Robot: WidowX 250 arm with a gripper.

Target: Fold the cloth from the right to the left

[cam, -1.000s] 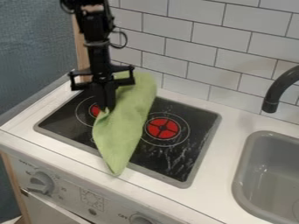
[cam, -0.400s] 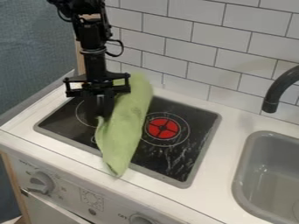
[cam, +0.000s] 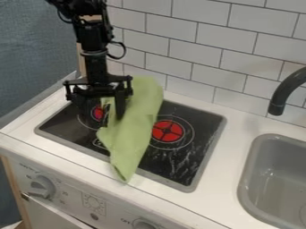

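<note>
Faint print [cam: 28,168] by stove knobs [cam: 42,186], too small to read

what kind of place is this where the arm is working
Most likely a small kitchen, perhaps a toy or mock-up one: there is a black stovetop with red burner centres, a grey sink under a dark faucet, and white wall tiles behind.

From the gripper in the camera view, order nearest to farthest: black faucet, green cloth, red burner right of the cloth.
1. Green cloth, beside the gripper.
2. Red burner, just right of the cloth.
3. Black faucet, at the picture's right edge.
</note>
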